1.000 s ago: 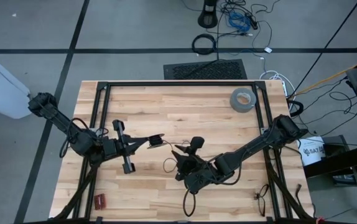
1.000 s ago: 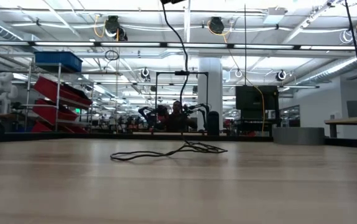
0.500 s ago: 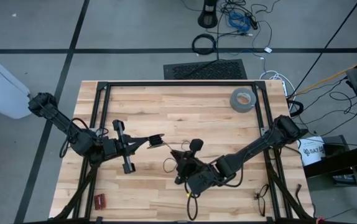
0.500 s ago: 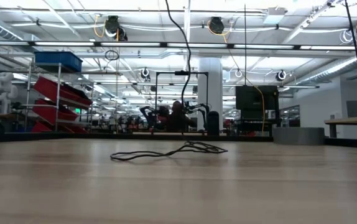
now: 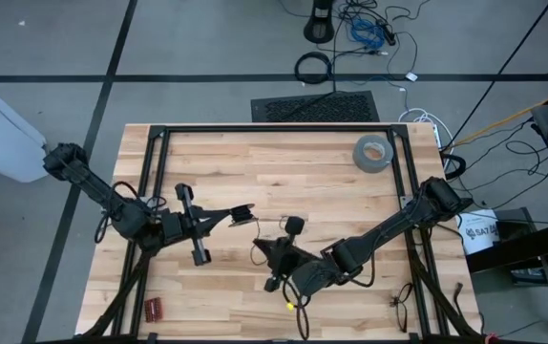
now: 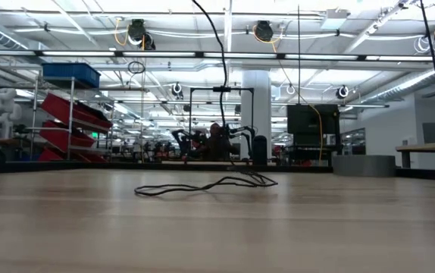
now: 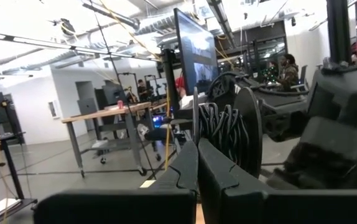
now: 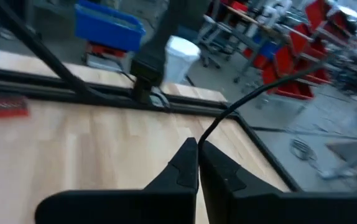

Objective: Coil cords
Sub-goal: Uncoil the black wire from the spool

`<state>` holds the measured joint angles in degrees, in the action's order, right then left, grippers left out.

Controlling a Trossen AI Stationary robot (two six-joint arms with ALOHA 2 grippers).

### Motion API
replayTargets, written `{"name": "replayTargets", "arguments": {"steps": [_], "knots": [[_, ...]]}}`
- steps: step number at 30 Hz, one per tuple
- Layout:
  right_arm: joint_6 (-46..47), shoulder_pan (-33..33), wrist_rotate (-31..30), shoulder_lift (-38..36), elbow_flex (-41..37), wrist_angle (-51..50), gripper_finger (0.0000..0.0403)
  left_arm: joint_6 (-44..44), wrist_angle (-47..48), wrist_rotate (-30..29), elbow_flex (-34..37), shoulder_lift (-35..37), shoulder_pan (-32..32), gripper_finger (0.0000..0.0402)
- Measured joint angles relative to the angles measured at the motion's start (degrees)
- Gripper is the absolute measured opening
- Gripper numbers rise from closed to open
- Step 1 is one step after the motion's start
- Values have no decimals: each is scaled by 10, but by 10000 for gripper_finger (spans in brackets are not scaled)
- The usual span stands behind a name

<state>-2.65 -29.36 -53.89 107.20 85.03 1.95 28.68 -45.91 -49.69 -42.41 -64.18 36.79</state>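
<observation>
— Black cord lies slack across mid-table, partly looped, much of it already wound on a spool. Left claw?
— Pressed together, holding the spool.
— Right claw?
— Pinching the cord further along. Some coiling remains.

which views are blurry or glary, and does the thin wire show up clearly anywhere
Right wrist view: smeared, though the thin wire rises dark from the shut right gripper. Left wrist view: blown-out ceiling glare. Low view: the wire is sharp on the table; the room behind is hazy.
</observation>
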Motion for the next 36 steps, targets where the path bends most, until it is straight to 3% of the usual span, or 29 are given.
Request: {"name": "replayTargets", "arguments": {"steps": [8,13,19,27,36], "knots": [[-26,10,49,18,10,46,0,-14,0,2,0,-2,-15,1],[-41,9,75,45,57,48,0,-14,1,3,0,-2,-16,1],[-88,4,88,99,169,4,0,-15,2,4,0,-2,-16,1],[-116,-2,127,164,364,-129,0,-19,4,4,0,-4,-16,1],[-133,-16,135,165,500,-256,0,-19,5,4,0,-4,-16,1]]}}
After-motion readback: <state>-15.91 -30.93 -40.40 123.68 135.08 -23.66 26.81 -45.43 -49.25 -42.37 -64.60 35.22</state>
